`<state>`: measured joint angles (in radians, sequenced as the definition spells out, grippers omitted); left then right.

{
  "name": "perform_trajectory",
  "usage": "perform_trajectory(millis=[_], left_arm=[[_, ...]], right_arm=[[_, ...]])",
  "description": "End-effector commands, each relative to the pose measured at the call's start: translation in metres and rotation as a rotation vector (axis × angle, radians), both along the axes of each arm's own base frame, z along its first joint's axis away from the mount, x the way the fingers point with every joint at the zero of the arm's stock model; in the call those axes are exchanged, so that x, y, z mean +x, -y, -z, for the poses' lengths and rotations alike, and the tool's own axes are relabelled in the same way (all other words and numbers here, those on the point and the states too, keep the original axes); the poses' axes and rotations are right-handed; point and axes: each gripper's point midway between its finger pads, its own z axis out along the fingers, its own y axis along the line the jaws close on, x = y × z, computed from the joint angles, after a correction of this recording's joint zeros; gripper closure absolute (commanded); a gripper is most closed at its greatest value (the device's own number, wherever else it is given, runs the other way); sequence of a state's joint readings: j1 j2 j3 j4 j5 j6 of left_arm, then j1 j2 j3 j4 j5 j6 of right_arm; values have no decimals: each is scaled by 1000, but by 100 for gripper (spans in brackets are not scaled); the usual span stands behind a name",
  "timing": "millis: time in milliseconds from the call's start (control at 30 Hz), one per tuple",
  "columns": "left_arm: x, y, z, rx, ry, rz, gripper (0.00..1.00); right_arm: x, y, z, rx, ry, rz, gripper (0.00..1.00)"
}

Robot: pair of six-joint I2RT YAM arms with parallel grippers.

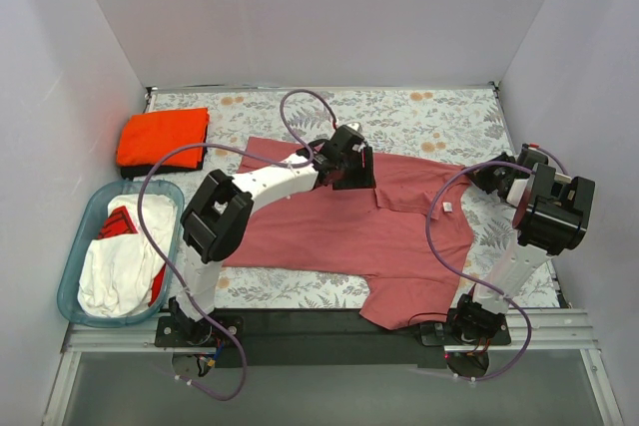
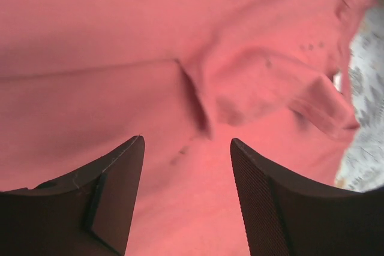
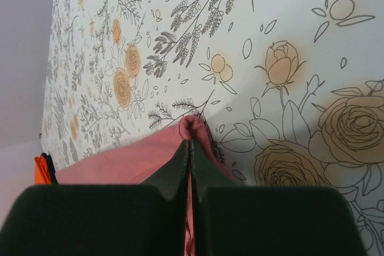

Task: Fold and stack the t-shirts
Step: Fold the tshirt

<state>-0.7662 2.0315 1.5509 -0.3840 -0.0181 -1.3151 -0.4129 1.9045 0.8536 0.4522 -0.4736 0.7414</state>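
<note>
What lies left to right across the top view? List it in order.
Orange t-shirt → left gripper, open over the rose-red t-shirt → right gripper, shut on that shirt's edge.

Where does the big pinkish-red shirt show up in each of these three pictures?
Top external: the rose-red shirt lies spread across the middle of the picture.
Left wrist: it fills nearly the whole frame.
Right wrist: a corner of it, low centre, is pinched in the right gripper.
Shared landmark: the floral tablecloth, seen in all three.

Floral table [image 1: 429, 117]: rose-red t-shirt [image 1: 319, 231] spread centre; black t-shirt [image 1: 160, 169] under orange t-shirt [image 1: 162, 137] far-left; blue bin [image 1: 70, 276] left.
</note>
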Motion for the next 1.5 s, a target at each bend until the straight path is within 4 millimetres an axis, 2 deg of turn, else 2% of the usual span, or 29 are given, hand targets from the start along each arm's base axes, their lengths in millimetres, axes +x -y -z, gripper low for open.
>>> perform_trajectory(millis=[0,100,167,433,633,700,833,967,1067,1333,1467], left_arm=[[-4,22,-20,-140,-15,-7,43],[-7,45,-18,-202,-28,10,44],[-7,53,-7,-204,-52,11,46],[-22,67,18,-207,-134,40,51],[-30,77,27,-218,-170,58,60],[-34,81,25,-227,-172,67,63],[-39,84,25,-235,-182,76,77],[-44,84,24,-241,-198,78,99],[-49,83,19,-255,-216,83,100],[-64,84,-16,-311,-282,154,100],[-62,73,-17,-292,-313,149,100]], right_arm=[[4,9,-2,-36,27,8,99],[5,9,-3,-35,30,7,99],[5,9,-2,-31,28,8,99],[5,8,-1,-24,26,7,99],[5,8,0,-17,22,5,99],[5,7,1,-17,21,3,99],[4,7,3,-16,15,5,99],[5,8,5,-15,14,5,99],[7,9,5,-18,15,6,99],[12,11,6,-24,20,-1,99],[12,11,7,-26,20,-4,99]])
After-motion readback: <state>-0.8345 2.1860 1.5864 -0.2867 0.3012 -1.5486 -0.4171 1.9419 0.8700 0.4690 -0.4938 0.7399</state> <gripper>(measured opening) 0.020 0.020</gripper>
